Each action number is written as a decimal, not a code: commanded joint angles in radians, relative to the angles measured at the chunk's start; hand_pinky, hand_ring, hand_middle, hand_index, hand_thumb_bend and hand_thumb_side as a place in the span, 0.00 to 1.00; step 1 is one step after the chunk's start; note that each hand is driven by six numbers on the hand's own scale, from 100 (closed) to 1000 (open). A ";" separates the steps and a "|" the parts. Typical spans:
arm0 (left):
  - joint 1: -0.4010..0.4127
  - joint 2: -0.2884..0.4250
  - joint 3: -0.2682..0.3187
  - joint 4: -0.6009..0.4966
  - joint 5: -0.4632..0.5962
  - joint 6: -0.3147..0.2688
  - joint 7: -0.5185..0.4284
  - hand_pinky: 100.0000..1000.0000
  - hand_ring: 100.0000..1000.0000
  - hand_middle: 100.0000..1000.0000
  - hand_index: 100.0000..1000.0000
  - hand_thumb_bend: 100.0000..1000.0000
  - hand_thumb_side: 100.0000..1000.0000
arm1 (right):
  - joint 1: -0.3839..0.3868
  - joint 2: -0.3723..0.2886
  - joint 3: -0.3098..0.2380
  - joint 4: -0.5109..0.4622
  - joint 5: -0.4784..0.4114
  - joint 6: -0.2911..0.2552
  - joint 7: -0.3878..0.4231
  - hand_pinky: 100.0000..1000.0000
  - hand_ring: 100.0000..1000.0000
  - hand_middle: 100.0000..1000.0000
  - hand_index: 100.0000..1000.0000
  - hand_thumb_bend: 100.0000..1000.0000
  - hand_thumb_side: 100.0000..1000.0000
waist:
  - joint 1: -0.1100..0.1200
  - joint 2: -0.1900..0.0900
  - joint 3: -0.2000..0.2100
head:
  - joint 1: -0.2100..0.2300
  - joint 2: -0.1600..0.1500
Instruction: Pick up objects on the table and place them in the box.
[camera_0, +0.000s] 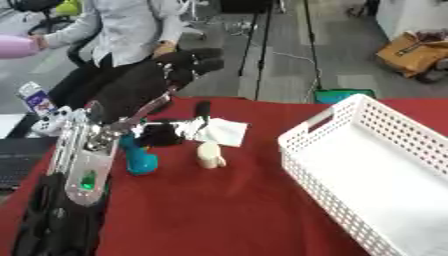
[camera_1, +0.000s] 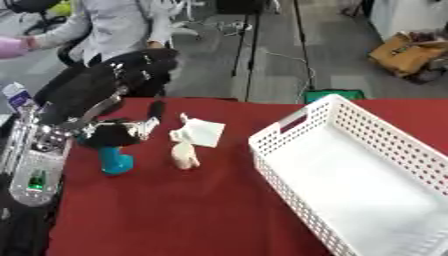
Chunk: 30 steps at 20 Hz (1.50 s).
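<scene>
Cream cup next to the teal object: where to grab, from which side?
Judging by its pose, take the cream cup across its upper body, coming from above. It stands upright and apart from the teal object, with bare red cloth on its near and right sides, so fingers should fit there.

White perforated box at right; cream object, teal object, white cloth left on red table.

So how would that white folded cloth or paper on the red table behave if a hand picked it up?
The white sheet looks thin and creased, with one corner sticking up, so it would probably flop and drape rather than hold shape. It seems light for its spread. Lying mostly flat on the red table, it may be hard for fingers to get under.
</scene>
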 joint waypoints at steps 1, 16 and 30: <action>-0.024 0.026 -0.006 0.010 -0.009 -0.050 0.009 0.73 0.88 0.92 1.00 0.00 0.33 | -0.007 -0.017 -0.007 -0.018 -0.007 -0.122 -0.123 0.72 0.65 0.64 0.69 0.00 0.91 | -0.003 -0.018 -0.001 | 0.003 -0.007; -0.049 0.029 -0.059 0.095 -0.133 -0.175 -0.017 0.70 0.85 0.88 1.00 0.00 0.32 | -0.010 -0.017 -0.006 -0.018 -0.011 -0.118 -0.123 0.73 0.65 0.64 0.69 0.00 0.91 | 0.001 -0.018 -0.006 | 0.004 -0.013; -0.080 0.032 -0.088 0.171 -0.161 -0.237 -0.422 0.80 0.93 1.00 1.00 0.22 0.68 | -0.012 -0.019 -0.004 -0.018 -0.018 -0.118 -0.123 0.73 0.65 0.64 0.68 0.00 0.90 | 0.002 -0.018 -0.011 | 0.008 -0.012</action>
